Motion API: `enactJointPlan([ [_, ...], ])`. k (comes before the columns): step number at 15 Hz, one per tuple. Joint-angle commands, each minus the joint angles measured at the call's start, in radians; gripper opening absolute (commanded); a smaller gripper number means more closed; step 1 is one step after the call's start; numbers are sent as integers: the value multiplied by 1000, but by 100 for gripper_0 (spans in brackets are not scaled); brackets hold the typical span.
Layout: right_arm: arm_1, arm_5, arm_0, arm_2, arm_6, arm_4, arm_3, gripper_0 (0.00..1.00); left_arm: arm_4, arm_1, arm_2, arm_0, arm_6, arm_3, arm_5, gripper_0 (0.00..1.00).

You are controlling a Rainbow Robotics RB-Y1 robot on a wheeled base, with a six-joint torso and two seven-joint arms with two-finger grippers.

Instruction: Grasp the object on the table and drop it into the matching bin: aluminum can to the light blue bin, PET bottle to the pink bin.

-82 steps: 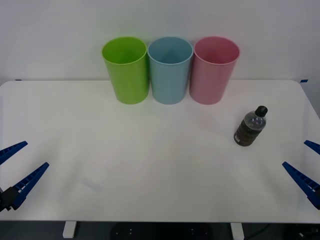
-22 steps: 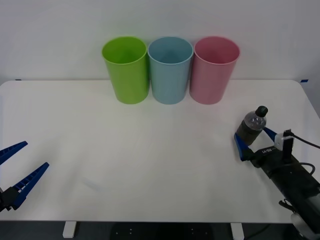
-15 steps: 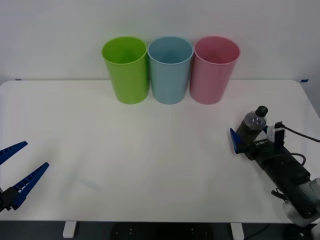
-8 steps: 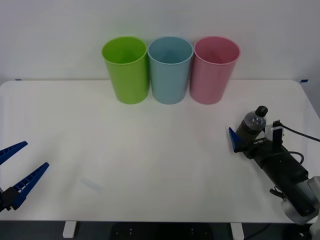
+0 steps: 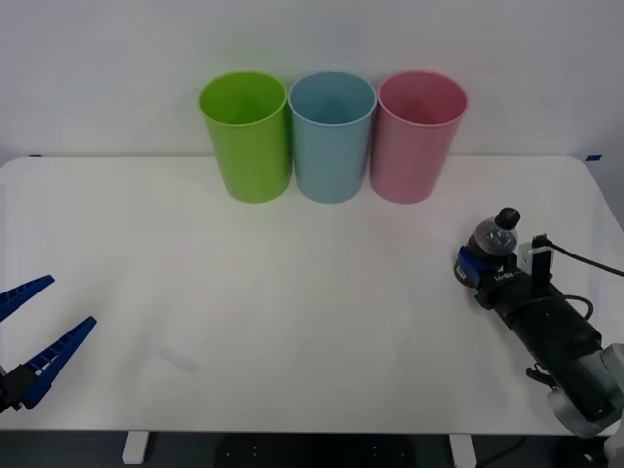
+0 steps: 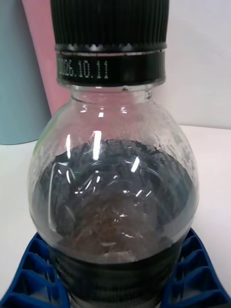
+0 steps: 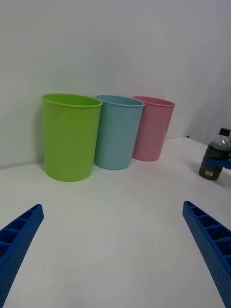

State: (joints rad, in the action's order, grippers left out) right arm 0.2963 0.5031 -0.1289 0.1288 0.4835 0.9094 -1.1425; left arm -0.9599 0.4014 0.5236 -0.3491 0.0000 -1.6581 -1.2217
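Both my right fingers (image 5: 476,267) clamp the bottle (image 5: 494,239) at right; my left fingers (image 5: 34,331) rest wide at near left.

Robot test lab, bare white wall (image 5: 312,39), plain white table (image 5: 292,322), colour-coded bins

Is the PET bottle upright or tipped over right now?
Upright. The PET bottle stands on the table with its black cap on top, the right gripper closed around its lower body.

Three bins are standing on the table (image 5: 244,292) — one lime green bin (image 5: 245,135), one light blue bin (image 5: 331,135), one pink bin (image 5: 420,135) — beside one PET bottle (image 5: 490,245).
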Motion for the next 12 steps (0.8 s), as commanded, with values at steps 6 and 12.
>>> enactJointPlan([
  [6, 1, 17, 23, 15, -16, 0, -72, 0, 0, 0, 0, 0, 0, 0, 0, 100],
  [12, 23, 48, 161, 21, -174, 54, -298, 0, 0, 0, 0, 0, 0, 0, 0, 100],
])
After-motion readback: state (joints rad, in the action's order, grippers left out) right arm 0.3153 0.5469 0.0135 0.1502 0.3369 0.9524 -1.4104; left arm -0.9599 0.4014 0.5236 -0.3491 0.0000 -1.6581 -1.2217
